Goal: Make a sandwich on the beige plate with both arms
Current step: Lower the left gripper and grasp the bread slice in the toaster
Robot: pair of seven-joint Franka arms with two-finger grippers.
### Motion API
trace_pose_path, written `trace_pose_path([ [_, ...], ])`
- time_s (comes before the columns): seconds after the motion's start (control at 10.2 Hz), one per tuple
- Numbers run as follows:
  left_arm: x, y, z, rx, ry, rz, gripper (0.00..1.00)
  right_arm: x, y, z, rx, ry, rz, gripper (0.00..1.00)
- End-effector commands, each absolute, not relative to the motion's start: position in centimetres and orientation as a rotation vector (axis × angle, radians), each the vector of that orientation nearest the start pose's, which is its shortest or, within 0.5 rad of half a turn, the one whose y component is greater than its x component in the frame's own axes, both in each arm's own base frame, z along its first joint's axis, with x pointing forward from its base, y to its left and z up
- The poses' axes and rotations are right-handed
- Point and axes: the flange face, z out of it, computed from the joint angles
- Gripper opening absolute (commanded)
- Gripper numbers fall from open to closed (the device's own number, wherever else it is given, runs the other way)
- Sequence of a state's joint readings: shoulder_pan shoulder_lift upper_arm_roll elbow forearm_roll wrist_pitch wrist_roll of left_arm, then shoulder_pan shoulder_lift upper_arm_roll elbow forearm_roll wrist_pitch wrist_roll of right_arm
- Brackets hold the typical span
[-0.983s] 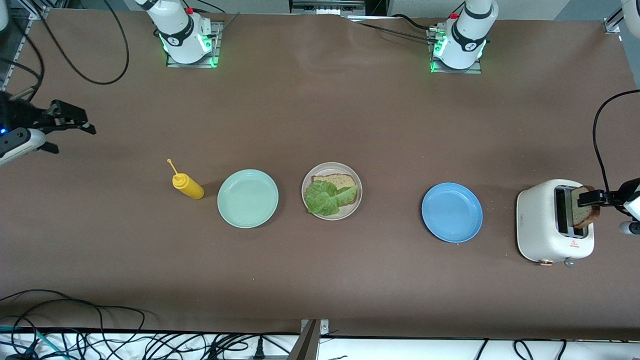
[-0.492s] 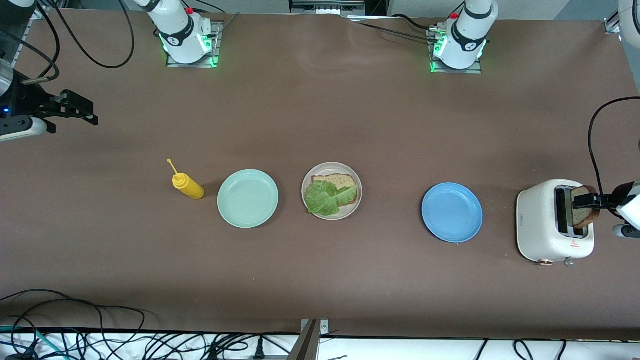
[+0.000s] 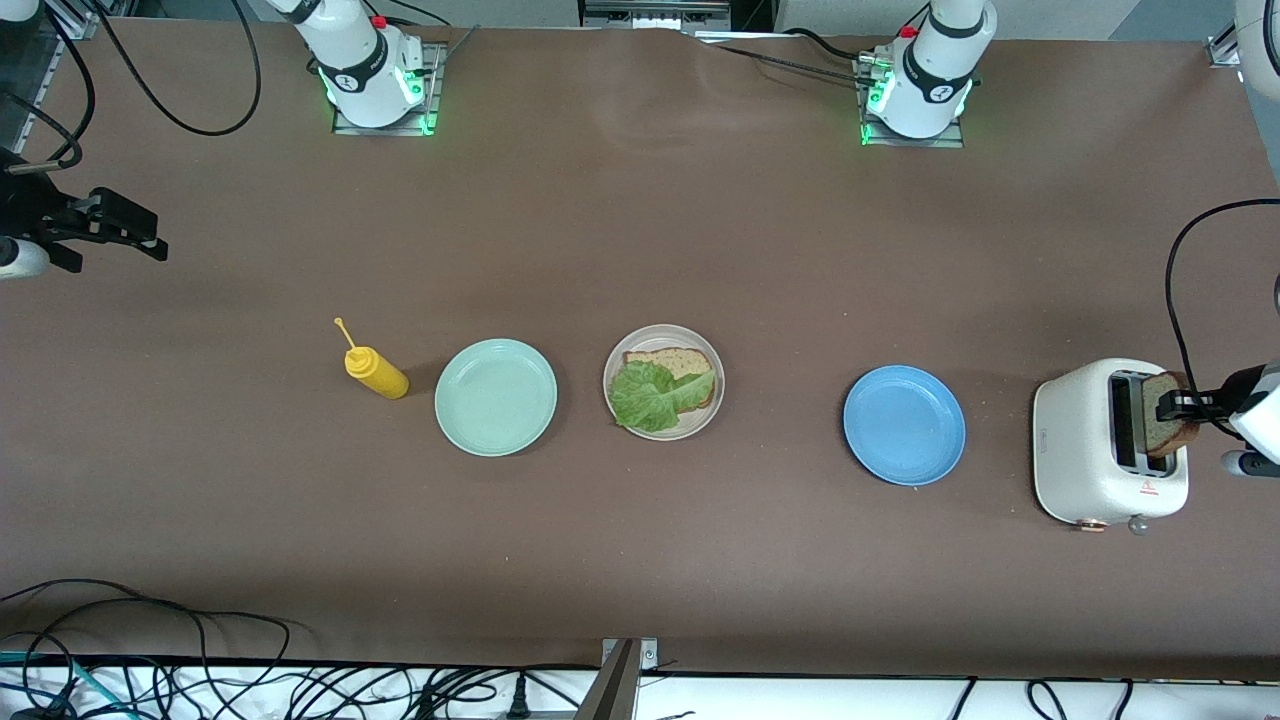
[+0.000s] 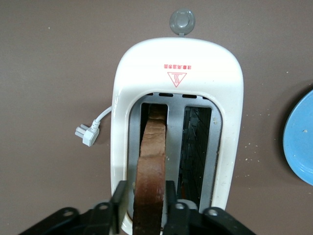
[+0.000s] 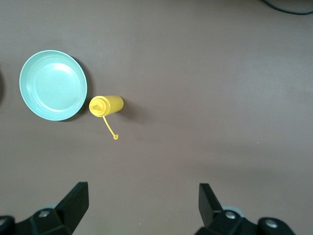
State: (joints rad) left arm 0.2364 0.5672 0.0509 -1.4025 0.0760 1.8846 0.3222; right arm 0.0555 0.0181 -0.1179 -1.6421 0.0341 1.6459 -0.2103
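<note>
Brown matte table (image 3: 640, 230) under even light, black cables (image 3: 200, 680) tangled along its near edge

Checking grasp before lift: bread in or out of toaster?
In. Bread stands upright in one toaster slot, left gripper closing on its top edge.

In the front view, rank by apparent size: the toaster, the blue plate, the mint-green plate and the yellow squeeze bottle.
1. toaster, largest.
2. blue plate and mint-green plate: they look alike, so no ranking between them.
3. yellow squeeze bottle, clearly smallest.
</note>
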Motion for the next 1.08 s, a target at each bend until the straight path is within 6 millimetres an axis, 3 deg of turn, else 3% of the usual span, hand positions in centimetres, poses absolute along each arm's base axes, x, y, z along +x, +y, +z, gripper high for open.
trace_pose_path([
  [0.0,68.0,20.1,37.3,-3.038,0.136,0.166,0.00,55.2,-3.0,58.8,-3.108,-0.208,0.036,1.00],
  [0.2,68.1,19.7,37.5,-3.035,0.144,0.171,0.00,53.9,-3.3,58.9,-3.098,-0.183,0.147,1.00],
  [0.3,68.1,19.6,37.6,-3.035,0.146,0.171,0.00,53.7,-4.4,58.8,-3.096,-0.150,0.160,1.00],
  [0.49,67.9,19.4,37.7,-3.046,0.145,0.202,0.00,53.7,-4.4,58.8,-3.098,-0.149,0.161,1.00],
  [0.59,68.3,19.3,38.9,-3.039,0.147,0.176,0.00,53.8,-3.5,58.8,-3.100,-0.173,0.157,1.00],
  [0.98,68.6,18.4,41.8,-3.043,0.151,0.206,0.00,53.6,-3.5,59.3,-3.105,-0.169,0.139,1.00],
])
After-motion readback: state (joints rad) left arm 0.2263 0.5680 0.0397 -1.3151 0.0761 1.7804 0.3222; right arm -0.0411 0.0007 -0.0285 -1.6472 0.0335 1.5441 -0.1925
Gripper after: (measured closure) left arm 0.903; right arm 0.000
